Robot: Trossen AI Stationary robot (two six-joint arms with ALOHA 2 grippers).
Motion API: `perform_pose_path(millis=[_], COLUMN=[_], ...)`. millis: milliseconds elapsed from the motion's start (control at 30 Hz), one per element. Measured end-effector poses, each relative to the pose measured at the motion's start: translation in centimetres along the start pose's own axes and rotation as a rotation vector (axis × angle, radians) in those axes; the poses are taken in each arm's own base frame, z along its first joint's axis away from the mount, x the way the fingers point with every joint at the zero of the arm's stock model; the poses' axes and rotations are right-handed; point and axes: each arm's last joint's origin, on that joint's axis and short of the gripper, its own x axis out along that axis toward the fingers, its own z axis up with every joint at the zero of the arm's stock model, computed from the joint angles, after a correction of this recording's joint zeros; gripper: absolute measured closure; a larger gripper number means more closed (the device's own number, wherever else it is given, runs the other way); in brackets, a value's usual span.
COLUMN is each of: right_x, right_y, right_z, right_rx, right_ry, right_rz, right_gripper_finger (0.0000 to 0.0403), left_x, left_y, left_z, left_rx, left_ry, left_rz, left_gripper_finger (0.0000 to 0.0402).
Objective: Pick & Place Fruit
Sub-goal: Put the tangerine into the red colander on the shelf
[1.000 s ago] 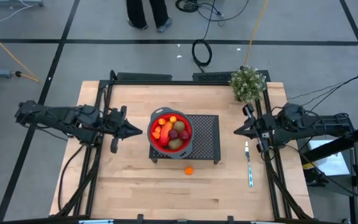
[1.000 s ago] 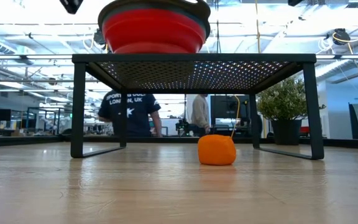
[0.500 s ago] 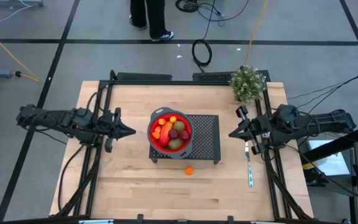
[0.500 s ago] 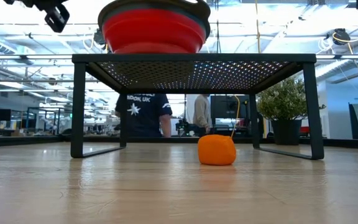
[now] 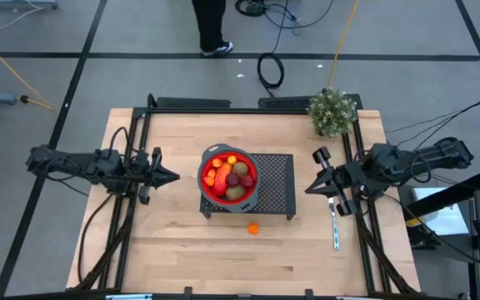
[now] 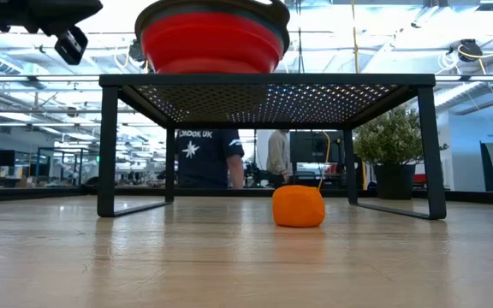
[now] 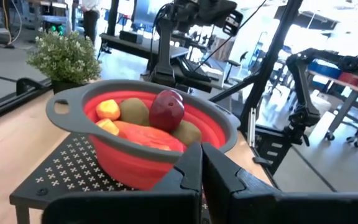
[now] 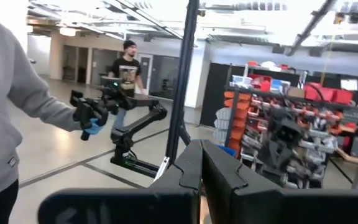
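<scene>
Beside the bowl [image 5: 229, 177], left gripper [image 5: 176, 177] closed, empty.

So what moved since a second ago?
Both arms shifted a little: the left gripper slid out toward the table's left side, the right gripper toward the red bowl. Both stayed shut and empty. The bowl of fruit, the rack and the orange ball didn't move.

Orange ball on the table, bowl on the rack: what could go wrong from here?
The orange ball lies loose in front of the black rack; a gripper's nudge could roll it off. The red bowl sits at the rack's left end, heaped with fruit: a bump from the shut left gripper might tip or spill it.
</scene>
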Motion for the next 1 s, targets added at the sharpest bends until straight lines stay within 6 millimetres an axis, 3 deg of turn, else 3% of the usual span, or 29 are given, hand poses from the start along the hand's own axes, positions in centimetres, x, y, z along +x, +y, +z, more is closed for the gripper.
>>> perform_pose_path(millis=[400,700,1000], right_x=[4.1,7.3,9.2], right_y=[1.0,2.6,5.3], right_z=[2.4,4.0,3.7], right_rx=[-0.013,-0.026,-0.034], right_ry=[0.193,0.222,0.265], right_rz=[0.0,0.08,0.037], right_gripper_finger=[0.0403,0.0403,0.0403], left_x=[-0.4,-0.3,-0.2], left_y=[0.9,1.5,2.0], left_z=[-3.0,-5.2,-6.9], left_rx=[-0.02,-0.044,-0.059], left_ry=[0.002,0.011,0.04], left_rz=[0.001,0.005,0.011], left_gripper_finger=[0.0397,0.0393,0.0393])
